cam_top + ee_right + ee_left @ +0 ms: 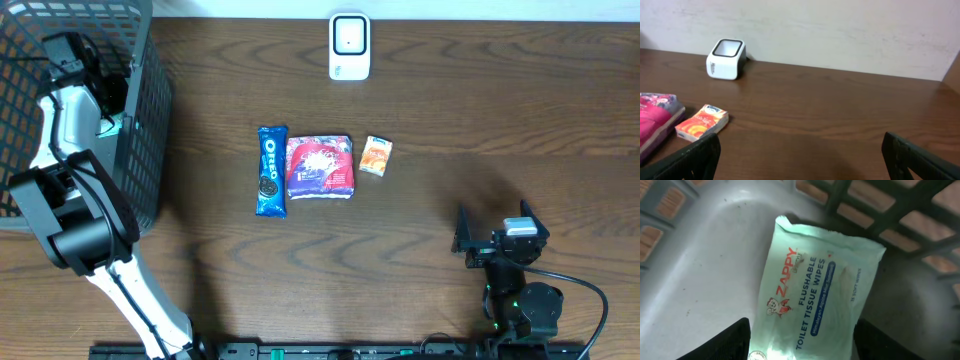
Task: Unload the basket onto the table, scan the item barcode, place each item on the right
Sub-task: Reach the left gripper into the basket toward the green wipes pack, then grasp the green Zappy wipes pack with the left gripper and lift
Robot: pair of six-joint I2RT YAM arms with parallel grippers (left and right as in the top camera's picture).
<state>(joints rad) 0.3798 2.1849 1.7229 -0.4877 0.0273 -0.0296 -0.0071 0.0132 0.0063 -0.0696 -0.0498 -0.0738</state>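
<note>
The left gripper [797,332] is inside the basket [150,150], its fingers [732,340] either side of the wipes pack [815,285] lying on the basket floor; whether they clamp it cannot be told. The right gripper [800,155] is spread wide over the table [500,130], holding nothing. The scanner [349,45] stands at the far edge.

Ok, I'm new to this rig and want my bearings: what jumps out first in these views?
A mint-green pack of Zappy flushable wipes lies in the grey basket at the table's left, straddled by the left gripper. Mid-table, an Oreo pack, a pink packet and a small orange pack sit in a row before the white scanner.
</note>
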